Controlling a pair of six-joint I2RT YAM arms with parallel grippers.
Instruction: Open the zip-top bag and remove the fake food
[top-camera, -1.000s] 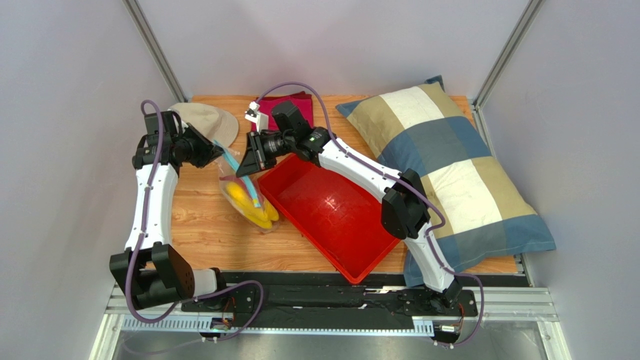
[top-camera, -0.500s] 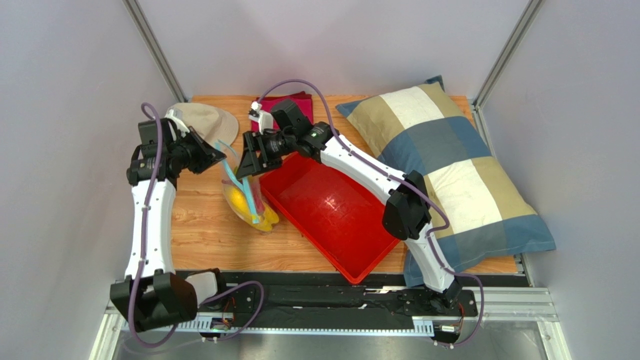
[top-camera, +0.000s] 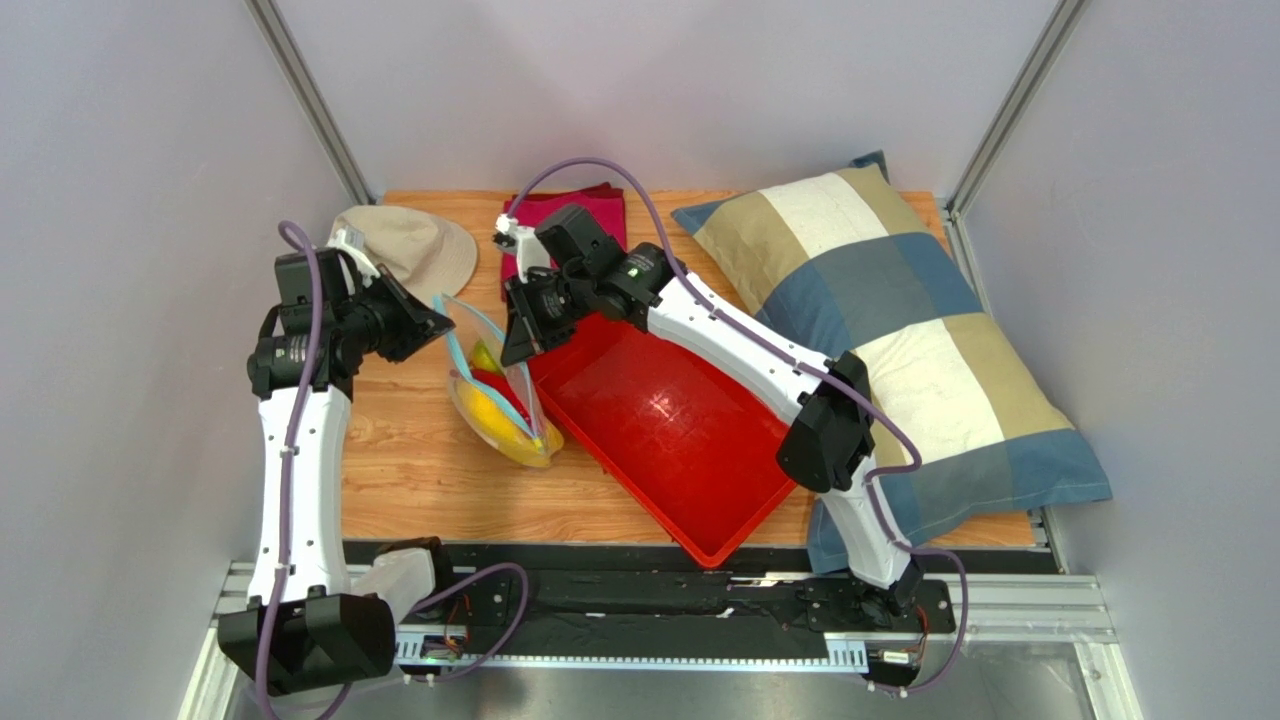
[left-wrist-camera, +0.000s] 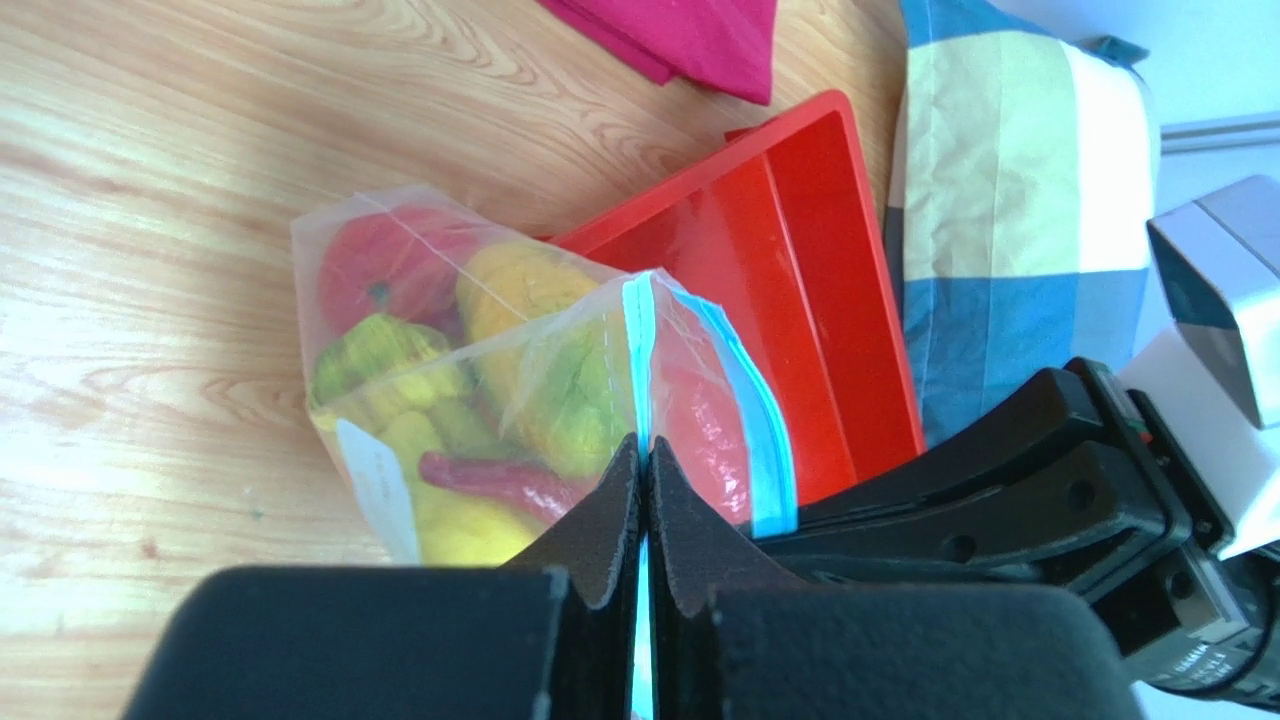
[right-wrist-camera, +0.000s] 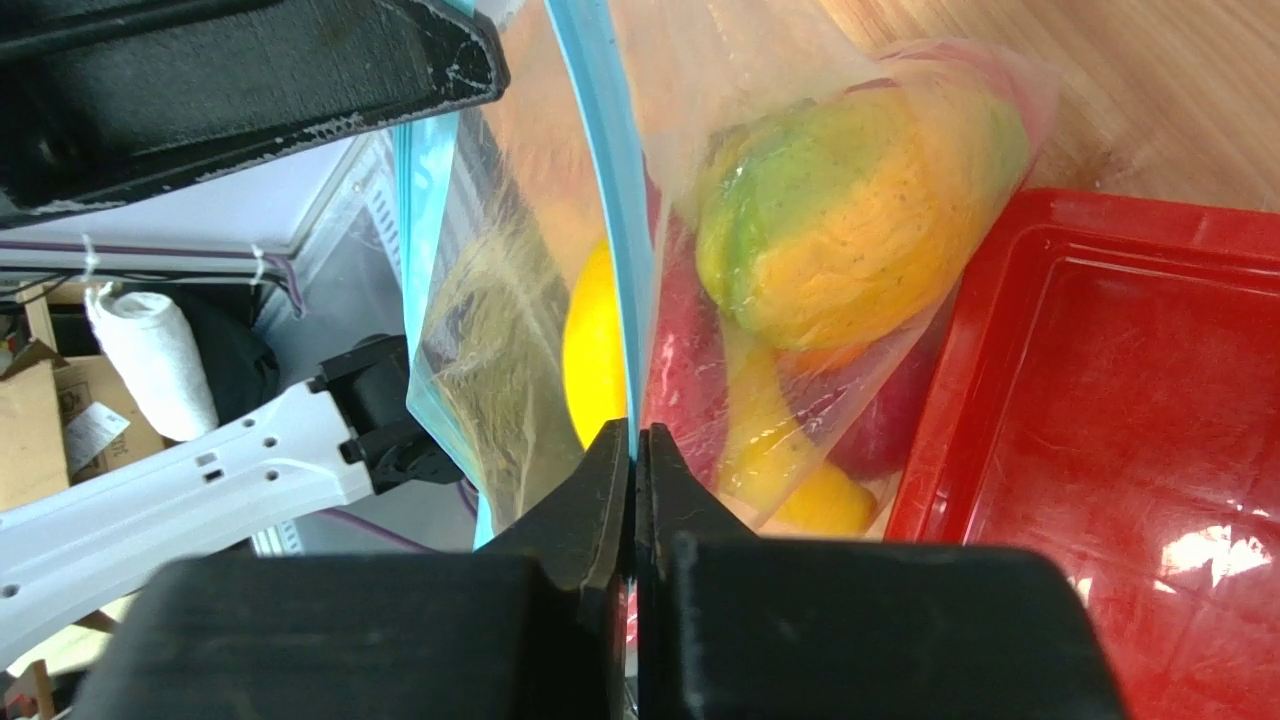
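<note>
The clear zip-top bag (top-camera: 493, 393) hangs between my two grippers over the wooden table, left of the red tray. Its light blue zip strip (left-wrist-camera: 643, 360) is split into two sides with the mouth spread open. My left gripper (top-camera: 436, 318) is shut on one side of the strip (left-wrist-camera: 645, 450). My right gripper (top-camera: 514, 348) is shut on the other side (right-wrist-camera: 631, 435). Inside the bag are the fake food: a green-orange mango (right-wrist-camera: 849, 225), a yellow banana bunch (left-wrist-camera: 451, 525), a slim red chilli (left-wrist-camera: 504, 483) and a red apple (left-wrist-camera: 376, 270).
A red tray (top-camera: 661, 435) lies right of the bag. A checked pillow (top-camera: 917, 330) lies at the right. A beige cap (top-camera: 406, 243) and a magenta cloth (top-camera: 579, 203) lie at the back of the table.
The left gripper has risen a little and the right gripper has moved slightly right and down. The two sides of the zip strip have parted and the bag mouth has widened.
</note>
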